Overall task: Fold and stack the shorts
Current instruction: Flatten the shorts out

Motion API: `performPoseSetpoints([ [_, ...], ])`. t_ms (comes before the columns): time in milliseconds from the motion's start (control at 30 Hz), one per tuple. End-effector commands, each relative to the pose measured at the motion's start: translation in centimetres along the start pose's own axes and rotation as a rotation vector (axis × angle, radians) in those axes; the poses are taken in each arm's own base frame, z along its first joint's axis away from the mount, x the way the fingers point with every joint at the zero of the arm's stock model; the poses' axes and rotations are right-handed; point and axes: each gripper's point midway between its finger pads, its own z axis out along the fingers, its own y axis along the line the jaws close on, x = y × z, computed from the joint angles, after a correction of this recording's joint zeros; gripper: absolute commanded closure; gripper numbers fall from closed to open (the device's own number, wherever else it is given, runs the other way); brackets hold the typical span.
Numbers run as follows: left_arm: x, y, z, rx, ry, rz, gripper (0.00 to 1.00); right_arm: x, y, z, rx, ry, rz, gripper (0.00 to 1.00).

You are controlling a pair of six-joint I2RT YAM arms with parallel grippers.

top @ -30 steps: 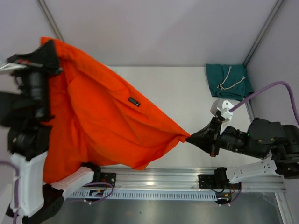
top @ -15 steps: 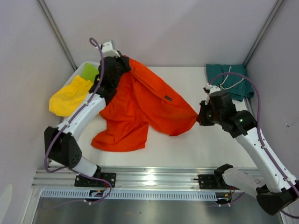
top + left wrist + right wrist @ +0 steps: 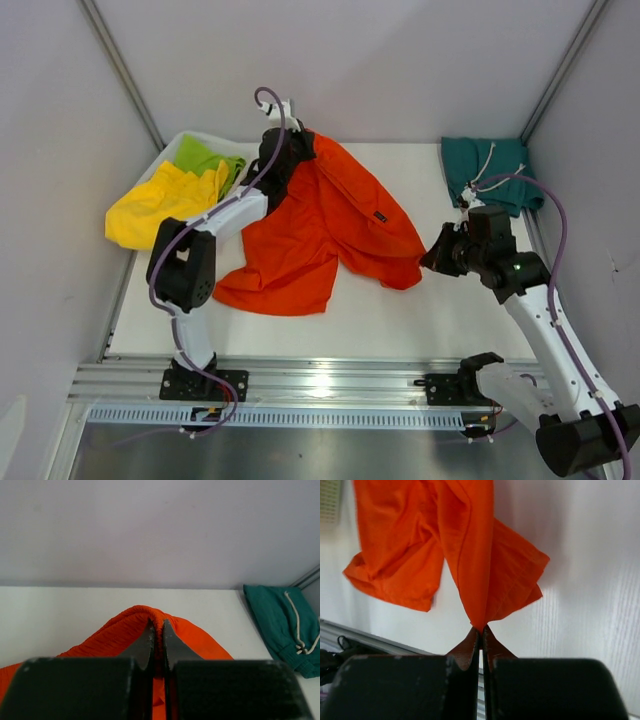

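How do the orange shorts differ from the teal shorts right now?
The orange shorts are held up off the table; the teal shorts sit folded compactly in the far right corner. The orange pair is pinched by the left hand and right hand; the teal pair lies untouched. Teal's white drawstring shows; orange's does not. Both are plain cloth.

— What is the tabletop point(image 3: 400, 310) like?
— White and flat, with a metal rail point(image 3: 330, 380) along its near edge.
— What is on or above it?
— Orange shorts point(image 3: 320, 230) hang from both grippers over the middle, with one leg reaching toward the near left. Teal shorts point(image 3: 480, 170) sit folded in the far right corner, a white drawstring point(image 3: 481, 168) on top, apart from the orange pair.
— And on the left?
— A white bin point(image 3: 183, 138) at the far left edge holds lime-green shorts point(image 3: 205, 158). Yellow shorts point(image 3: 160, 205) spill over its near side.
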Motion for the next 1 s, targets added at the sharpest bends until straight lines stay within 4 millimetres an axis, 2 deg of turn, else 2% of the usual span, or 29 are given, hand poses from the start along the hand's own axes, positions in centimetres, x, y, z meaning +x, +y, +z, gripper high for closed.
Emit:
performPoseSetpoints([
  [0, -11.2, -3.8, -3.0, 0.111, -0.275, -0.003, 1.00, -1.6, 4.9, -2.9, -0.247, -0.089, -0.093, 1.00],
  [33, -11.8, -4.0, -3.7, 0.117, -0.274, 0.007, 1.00, -1.0, 6.0, -3.3, -0.308, -0.079, -0.127, 1.00],
  [67, -14.0, -4.8, -5.2, 0.143, -0.302, 0.007, 1.00, -0.8, 7.2, -3.9, -0.372, -0.080, -0.156, 1.00],
  [133, -15.1, -5.3, -6.9, 0.156, -0.298, 0.011, 1.00, 0.7, 10.3, -6.4, -0.542, -0.054, -0.234, 1.00],
  [167, -18.1, -6.0, -9.6, 0.180, -0.350, 0.002, 1.00, 1.7, 12.2, -7.7, -0.630, -0.045, -0.290, 1.00],
  [200, -18.1, -5.9, -10.9, 0.181, -0.344, 0.001, 1.00, 2.4, 13.3, -8.8, -0.686, -0.038, -0.314, 1.00],
  [233, -19.2, -6.1, -12.6, 0.183, -0.359, -0.002, 1.00, 3.0, 14.3, -10.4, -0.749, -0.046, -0.347, 1.00],
  [267, -21.9, -6.6, -16.7, 0.197, -0.425, -0.017, 1.00, 4.2, 16.0, -12.4, -0.852, -0.023, -0.391, 1.00],
  [367, -24.2, -7.2, -23.3, 0.213, -0.478, -0.022, 1.00, 5.4, 18.0, -16.6, -0.991, -0.034, -0.452, 1.00],
  [400, -27.2, -7.4, -28.0, 0.238, -0.558, -0.036, 1.00, 6.5, 18.6, -18.0, -1.044, -0.005, -0.476, 1.00],
  [433, -28.4, -8.2, -30.4, 0.273, -0.578, -0.048, 1.00, 6.6, 18.9, -19.3, -1.081, -0.018, -0.491, 1.00],
  [467, -28.5, -8.3, -31.8, 0.285, -0.569, -0.049, 1.00, 6.5, 19.3, -20.7, -1.117, -0.034, -0.499, 1.00],
  [533, -30.3, -8.7, -35.5, 0.329, -0.613, -0.075, 1.00, 6.5, 19.8, -22.9, -1.175, -0.055, -0.511, 1.00],
  [567, -30.6, -8.7, -36.0, 0.335, -0.616, -0.078, 1.00, 5.8, 20.1, -24.2, -1.185, -0.093, -0.511, 1.00],
  [600, -31.0, -8.6, -36.1, 0.325, -0.622, -0.080, 1.00, 4.9, 20.1, -24.0, -1.149, -0.125, -0.496, 1.00],
  [633, -31.3, -8.7, -35.0, 0.298, -0.615, -0.074, 1.00, 3.6, 20.2, -22.9, -1.069, -0.159, -0.479, 1.00],
  [667, -31.4, -9.1, -33.9, 0.291, -0.608, -0.073, 1.00, 3.9, 19.9, -22.6, -1.054, -0.144, -0.482, 1.00],
  [700, -31.9, -9.5, -33.0, 0.283, -0.593, -0.052, 1.00, 2.5, 19.9, -20.8, -0.957, -0.175, -0.452, 1.00],
  [733, -29.9, -10.5, -29.0, 0.269, -0.519, -0.017, 1.00, 2.1, 19.6, -19.2, -0.897, -0.173, -0.440, 1.00],
  [800, -31.0, -11.6, -26.9, 0.262, -0.511, 0.003, 1.00, 1.7, 19.4, -15.8, -0.806, -0.154, -0.409, 1.00],
  [833, -30.5, -11.8, -25.3, 0.247, -0.491, 0.019, 1.00, 1.1, 19.4, -14.7, -0.786, -0.162, -0.388, 1.00],
  [867, -28.6, -12.1, -22.2, 0.225, -0.441, 0.035, 1.00, 1.3, 19.6, -14.3, -0.804, -0.141, -0.389, 1.00],
  [933, -29.0, -12.5, -21.3, 0.230, -0.465, 0.035, 1.00, 1.4, 19.4, -13.0, -0.809, -0.126, -0.373, 1.00],
  [967, -28.5, -12.5, -21.1, 0.233, -0.466, 0.035, 1.00, 0.9, 19.5, -13.3, -0.837, -0.142, -0.370, 1.00],
])
